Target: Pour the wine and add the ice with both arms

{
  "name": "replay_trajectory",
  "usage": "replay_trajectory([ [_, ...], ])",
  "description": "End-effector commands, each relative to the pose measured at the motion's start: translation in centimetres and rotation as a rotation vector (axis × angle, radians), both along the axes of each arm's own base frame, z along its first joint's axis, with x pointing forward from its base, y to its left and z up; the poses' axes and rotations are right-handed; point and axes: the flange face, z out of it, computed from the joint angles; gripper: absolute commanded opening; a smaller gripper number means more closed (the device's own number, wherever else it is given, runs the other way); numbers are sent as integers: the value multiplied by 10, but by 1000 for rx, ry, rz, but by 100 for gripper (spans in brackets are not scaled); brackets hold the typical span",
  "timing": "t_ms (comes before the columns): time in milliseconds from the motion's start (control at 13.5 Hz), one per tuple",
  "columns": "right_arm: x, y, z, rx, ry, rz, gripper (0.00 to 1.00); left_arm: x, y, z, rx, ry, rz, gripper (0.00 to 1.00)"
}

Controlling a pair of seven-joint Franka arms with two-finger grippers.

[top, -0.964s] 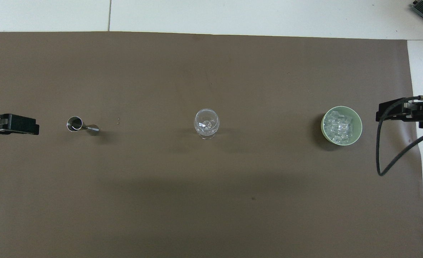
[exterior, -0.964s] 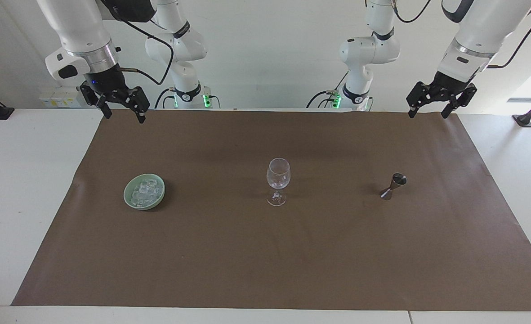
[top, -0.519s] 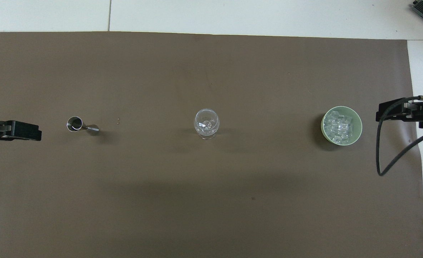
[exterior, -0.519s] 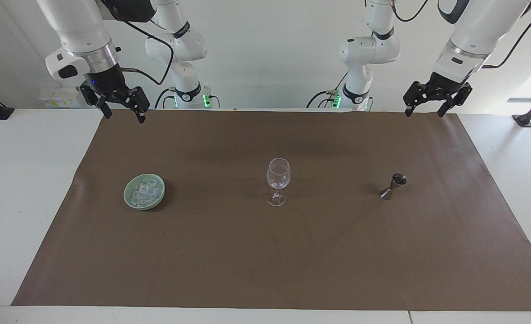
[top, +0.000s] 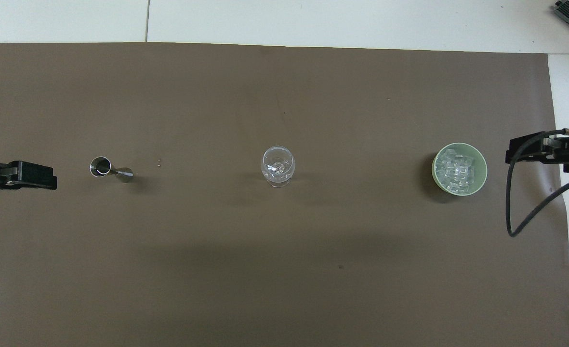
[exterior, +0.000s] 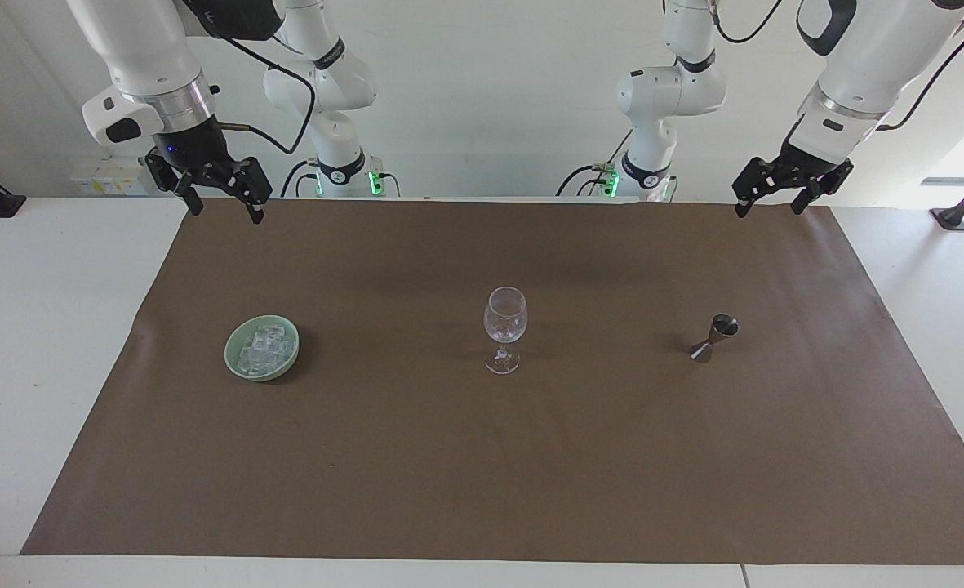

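No text, label, brand, number or sign is showing legibly in either view. Nothing readable is appearing on the two large white jointed robot arms, on the brown paper sheet (exterior: 482, 457) covering the white table (exterior: 41, 327), or on the items standing on that sheet.
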Motion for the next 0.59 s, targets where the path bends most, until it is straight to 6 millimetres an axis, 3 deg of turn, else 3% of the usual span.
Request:
replay_trajectory([
  [0,-7,-2,0,-4,8,23,100,2,12,-13,-29,60,146,100],
  [519,-7,-2,-1,-4,9,24,100,14,39,-57,-159,185,718,100],
])
